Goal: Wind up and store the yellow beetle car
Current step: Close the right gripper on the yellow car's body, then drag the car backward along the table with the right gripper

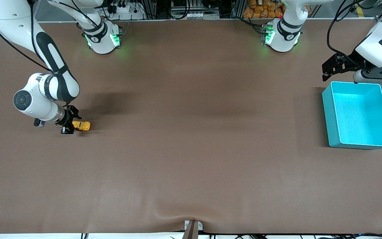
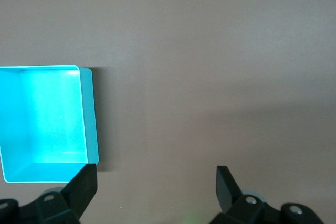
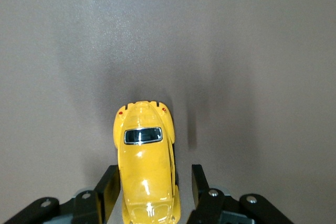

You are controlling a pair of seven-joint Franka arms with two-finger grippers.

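A wide brown surface [image 1: 191, 149] fills nearly the whole front view, its covering smooth apart from a soft wrinkle at the edge nearest the camera, where a small metal bracket [image 1: 192, 227] sits. Light falls evenly from above, leaving faint dark patches across the middle. Along the top edge stand metal frames, cables and a pile of orange items [image 1: 263, 9].

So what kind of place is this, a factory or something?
More likely a robotics lab or test bench than a factory: two white arms bolted along a brown covered table, cables and equipment racks at its edge, and only a toy, the yellow beetle car, plus a teal bin to practise on.
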